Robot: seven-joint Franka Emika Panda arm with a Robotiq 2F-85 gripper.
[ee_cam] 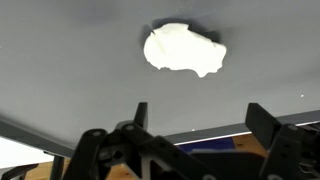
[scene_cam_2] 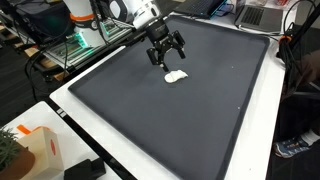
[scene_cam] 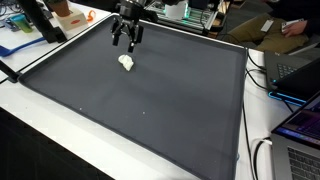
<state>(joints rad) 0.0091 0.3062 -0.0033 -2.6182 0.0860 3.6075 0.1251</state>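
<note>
Fingers (ee_cam: 265, 120) of the gripper (ee_cam: 200, 118) stood closest in the wrist view. They were spread as wide as they went, with nothing between them and nothing touched. Just past them lay the white lump (ee_cam: 183, 50), flat on the dark mat (ee_cam: 60, 60). In both exterior views the gripper (scene_cam: 127, 40) (scene_cam_2: 166, 58) hung above the mat. The lump (scene_cam: 126, 62) (scene_cam_2: 176, 76) sat near the tips, a little to one side and not right under them. To pick it up well, I think the gripper needed to slide over until the lump sat between the two fingers. Then it should go straight down and squeeze softly, so the lump did not squash or skid away. Farther off, the white table (scene_cam: 40, 115) ran round the mat.
</note>
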